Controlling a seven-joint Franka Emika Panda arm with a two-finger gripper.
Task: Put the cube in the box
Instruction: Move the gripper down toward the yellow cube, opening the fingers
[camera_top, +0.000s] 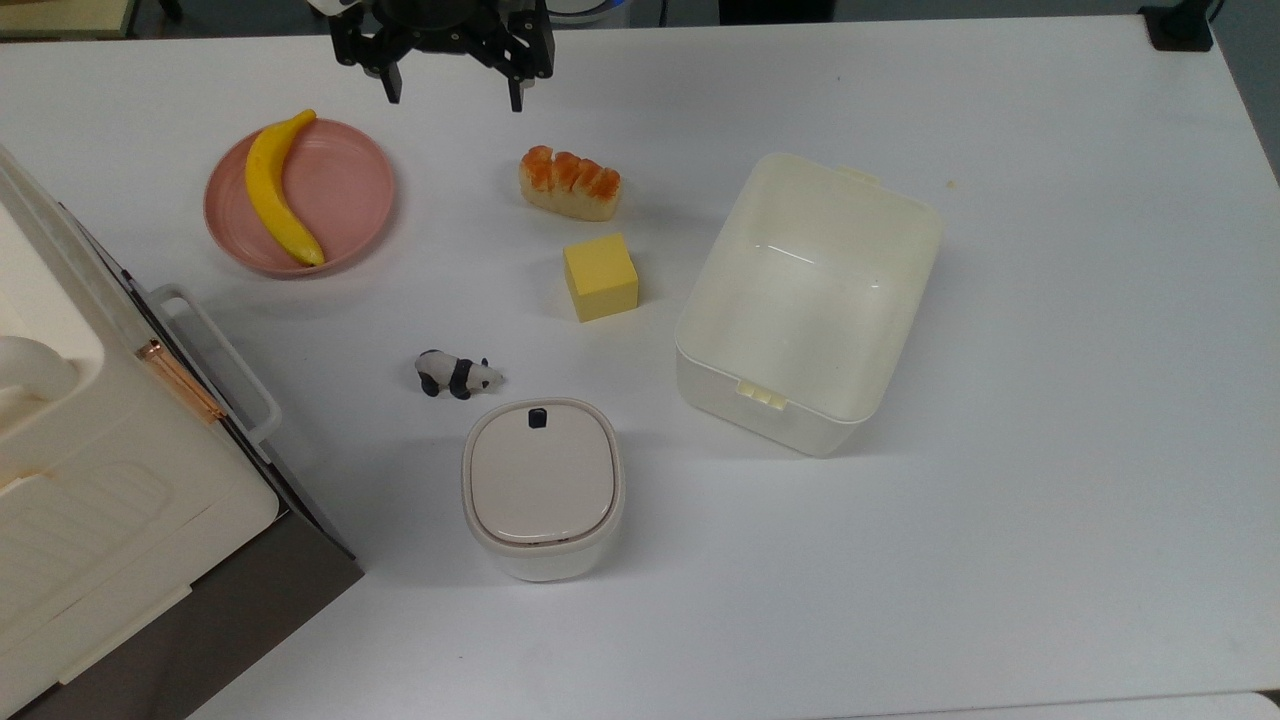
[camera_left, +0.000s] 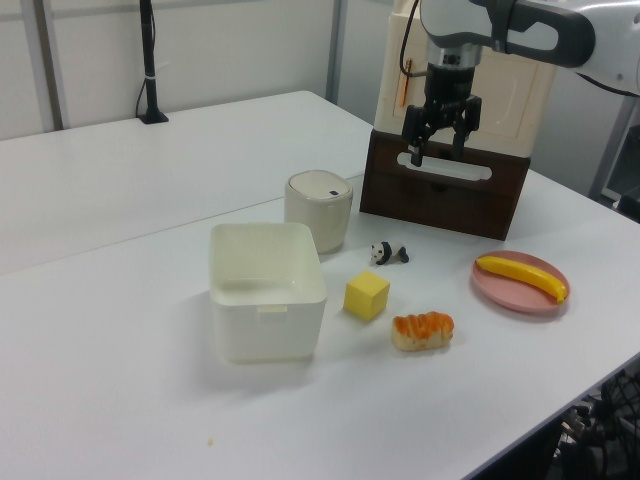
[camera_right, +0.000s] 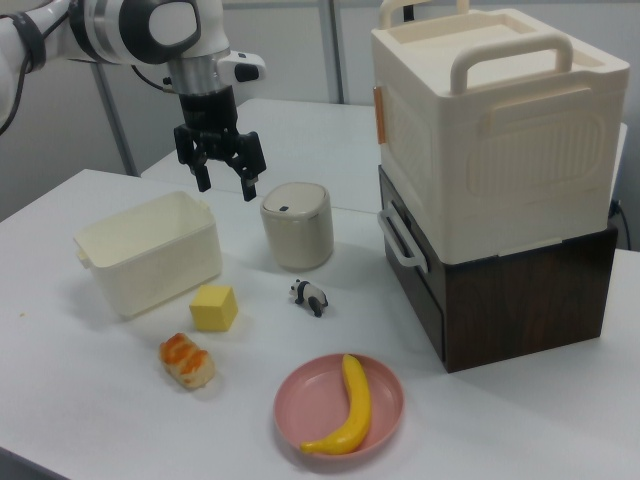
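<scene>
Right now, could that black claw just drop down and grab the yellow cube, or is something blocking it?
Probably yes. The gripper hangs open above the table, and the cube sits alone, with gaps to the bread and the box.

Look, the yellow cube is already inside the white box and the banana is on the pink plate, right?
Not quite. The cube sits on the table beside the box, not inside it; the top view shows the box empty. The banana does lie on the pink plate.
</scene>
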